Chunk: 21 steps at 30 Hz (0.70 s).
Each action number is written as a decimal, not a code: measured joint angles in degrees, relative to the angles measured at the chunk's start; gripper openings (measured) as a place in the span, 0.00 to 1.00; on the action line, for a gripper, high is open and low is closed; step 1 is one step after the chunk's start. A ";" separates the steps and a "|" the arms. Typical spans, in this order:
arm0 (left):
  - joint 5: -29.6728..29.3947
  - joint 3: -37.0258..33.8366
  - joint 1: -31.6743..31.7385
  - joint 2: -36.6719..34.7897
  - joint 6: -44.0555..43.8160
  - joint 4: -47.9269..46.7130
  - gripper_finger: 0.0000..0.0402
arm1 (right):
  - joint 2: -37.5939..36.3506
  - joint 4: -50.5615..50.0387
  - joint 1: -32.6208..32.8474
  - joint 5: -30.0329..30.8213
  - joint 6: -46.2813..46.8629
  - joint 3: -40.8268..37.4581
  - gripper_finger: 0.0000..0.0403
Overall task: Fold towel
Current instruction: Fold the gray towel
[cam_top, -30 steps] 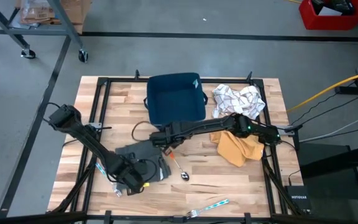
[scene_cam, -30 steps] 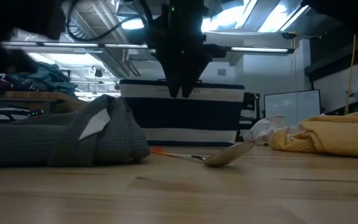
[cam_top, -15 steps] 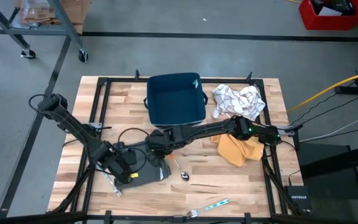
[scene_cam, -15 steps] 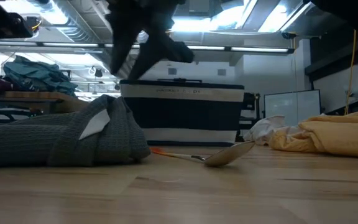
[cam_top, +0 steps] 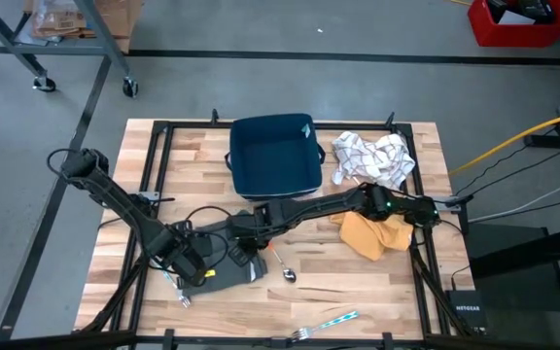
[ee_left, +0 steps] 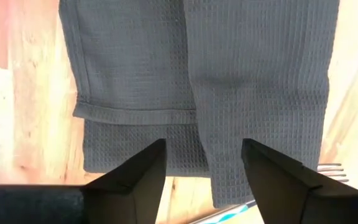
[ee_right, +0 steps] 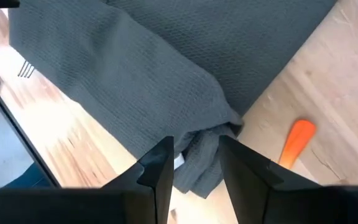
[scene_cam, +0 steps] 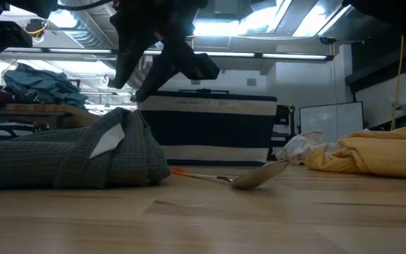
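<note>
Grey waffle towel (ee_left: 229, 81) sits bunched at the near-left of the wooden tabletop (cam_top: 377, 292), both tools hanging right over it.
Layers overlap with a hem showing, one end humped up. Left tool (ee_left: 202, 163) is spread wide, gripping nothing; right tool (ee_right: 196, 160) is parted, empty too. Arms cover most of the towel from overhead, so its outline's hard to read.

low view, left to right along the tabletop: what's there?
Grey towel → spoon → white patterned cloth → yellow cloth. The striped bin behind spans the middle, so I left it out of the order.
</note>
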 joint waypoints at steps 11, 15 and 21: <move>0.04 -0.04 -0.31 0.00 -2.24 -3.21 0.53 | 3.68 1.81 0.02 -8.54 -0.17 -0.03 0.33; 0.15 -0.04 -0.39 0.00 -2.37 -3.30 0.53 | 3.97 1.70 0.02 -8.34 -0.22 -0.09 0.33; 0.06 -0.04 -0.38 -0.02 0.39 -3.84 0.53 | 3.95 2.71 -0.45 -7.94 0.05 -0.09 0.33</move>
